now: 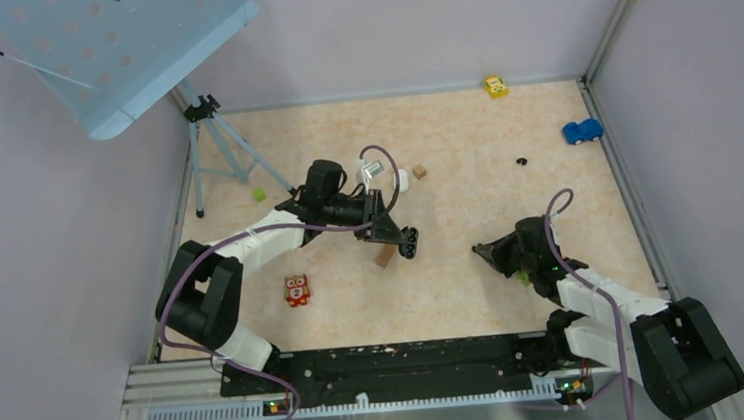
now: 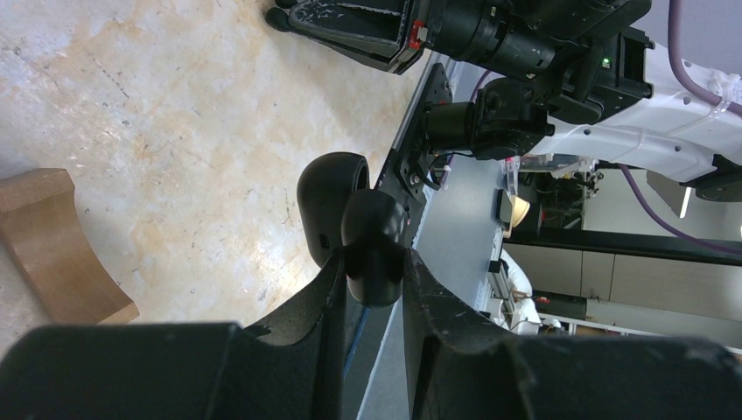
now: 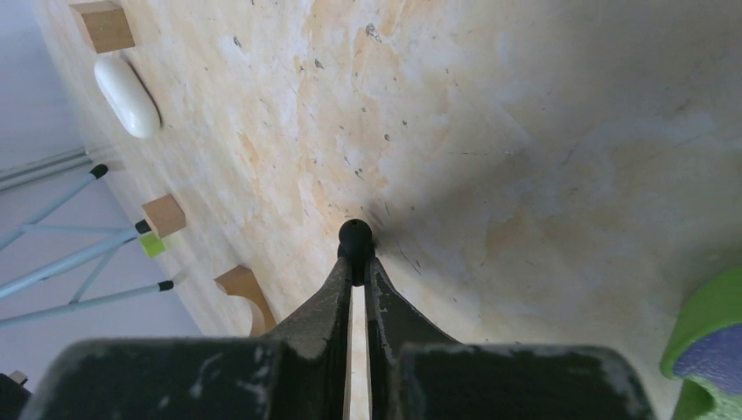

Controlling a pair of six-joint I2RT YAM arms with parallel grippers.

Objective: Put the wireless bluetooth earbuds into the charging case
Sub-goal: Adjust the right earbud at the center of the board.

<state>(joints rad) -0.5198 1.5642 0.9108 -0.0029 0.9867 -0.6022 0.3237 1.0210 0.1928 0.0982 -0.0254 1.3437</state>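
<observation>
Pale mottled tabletop (image 1: 461,123) between grey walls carries a few toys, and the arched wooden block (image 1: 385,256) is your marker. Well to the right of that block, your right gripper (image 3: 357,267) shows its jaws almost together, pinching the black earbud (image 3: 355,234) at the very tips, at or just above the table. Just beside the block on the same side, your left gripper (image 2: 374,273) stands narrow around the black case (image 2: 332,203). This is a two-lobed shell that I take for the charging case with its lid swung back, and it seems to hang clear of the table.

Treat the bud as feather-light, hard and glossy. So little of it sits between the tips that it will likely squirt out or roll if you squeeze harder or bump it, so hold across its stalk and move gently. Its long axis lies along the fingers, with the round head leading away from the wrist and the stalk back in the gap. The case's long axis runs across its own fingers; which way its sockets face you cannot tell from these views
</observation>
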